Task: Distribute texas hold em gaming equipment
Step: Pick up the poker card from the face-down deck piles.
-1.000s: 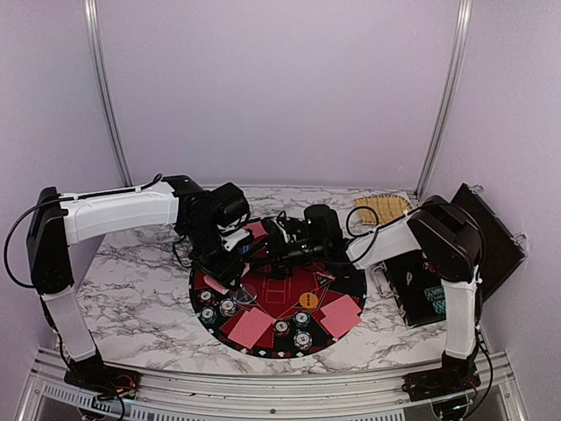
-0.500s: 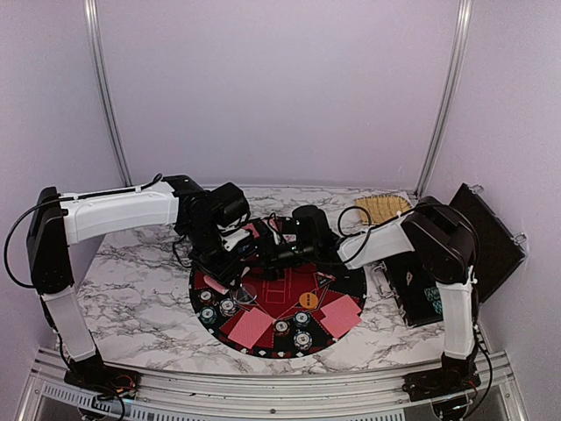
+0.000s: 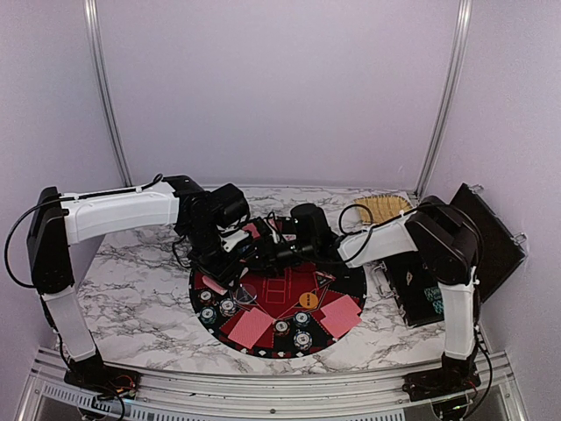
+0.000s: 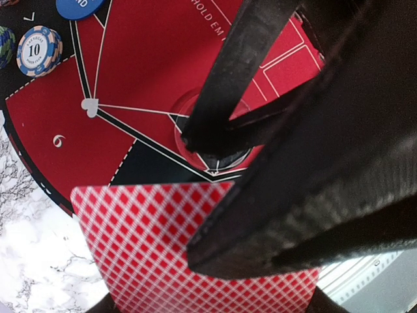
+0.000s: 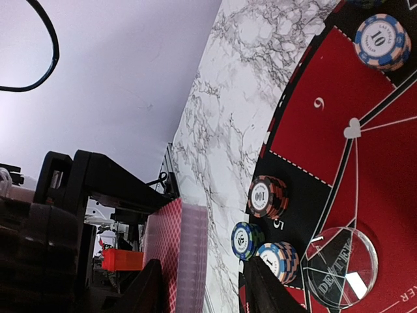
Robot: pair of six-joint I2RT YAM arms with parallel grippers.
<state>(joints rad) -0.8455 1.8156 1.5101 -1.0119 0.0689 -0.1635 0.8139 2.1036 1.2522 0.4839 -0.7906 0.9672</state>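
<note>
My left gripper [image 3: 230, 260] hangs over the mat's far left, shut on a deck of pink-red-backed playing cards [image 4: 156, 254]. My right gripper [image 3: 260, 252] reaches in from the right and is open. Its fingers [image 5: 144, 290] straddle that deck [image 5: 177, 251], with a gap still showing on one side. Chip stacks [image 5: 267, 195] and a clear dealer button [image 5: 342, 267] sit on the round black-and-red mat [image 3: 348, 279]. Face-down cards [image 3: 250, 326] and an orange button [image 3: 308, 300] also lie there. A blue button [image 4: 78, 5] shows at the top edge of the left wrist view.
A black rectangular case [image 3: 421, 294] stands open on the marble to the mat's right, its lid [image 3: 486, 237] tilted back. A woven tan piece [image 3: 383, 208] lies at the back right. More chip stacks [image 3: 302, 340] line the mat's near rim.
My right gripper has moved left to the deck held by the left gripper, and its jaws have narrowed around it. The left arm has stayed still.
</note>
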